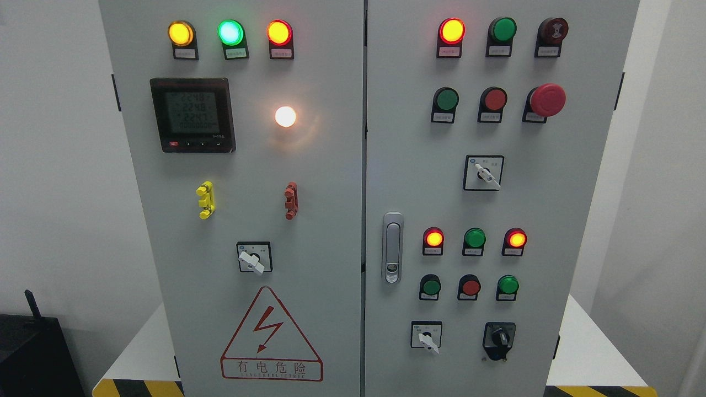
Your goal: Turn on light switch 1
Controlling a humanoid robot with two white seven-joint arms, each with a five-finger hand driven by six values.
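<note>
Only cabinet point(353, 220), lamps lit.

Open approach to the flat cabinet front point(331, 165), only the lamps, buttons, clips, meter, door handle point(392, 247) and knobs protruding

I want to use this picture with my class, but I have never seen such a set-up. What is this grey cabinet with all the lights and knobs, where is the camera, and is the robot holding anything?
The one picture comes from a camera on a humanoid robot's head, facing a grey electrical cabinet with two doors. Neither robot hand is in view, so nothing is held.

The left door carries three lit lamps along the top: yellow, green and red. Below are a digital meter, a glowing white lamp, a yellow clip, a red clip, a rotary switch and a lightning warning sign.

The right door has more lamps and push buttons, a big red mushroom button, turning switches and a door handle. The labels are too small to read, so I cannot tell which is switch 1.
</note>
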